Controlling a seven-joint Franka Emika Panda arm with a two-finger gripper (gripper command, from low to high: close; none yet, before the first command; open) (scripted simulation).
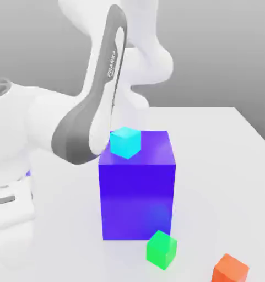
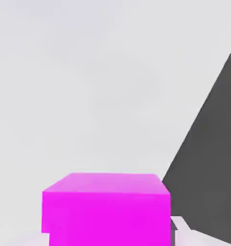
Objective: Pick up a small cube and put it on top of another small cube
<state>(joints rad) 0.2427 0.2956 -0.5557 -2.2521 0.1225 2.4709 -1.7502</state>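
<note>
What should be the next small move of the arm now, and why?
Probably carry the magenta cube toward the green cube. The hand view shows the magenta cube close up at the gripper, apparently held, while in the exterior view the green cube sits bare on the table in front of the big blue block.

A simulated test bench: a bare white tabletop [image 1: 222, 165], flat grey backdrop, a white robot arm [image 1: 109, 82] at 10 o'clock, and plain coloured blocks [image 1: 137, 187].

Magenta cube [image 2: 106, 209]; green cube [image 1: 161, 249] tabletop.
</note>
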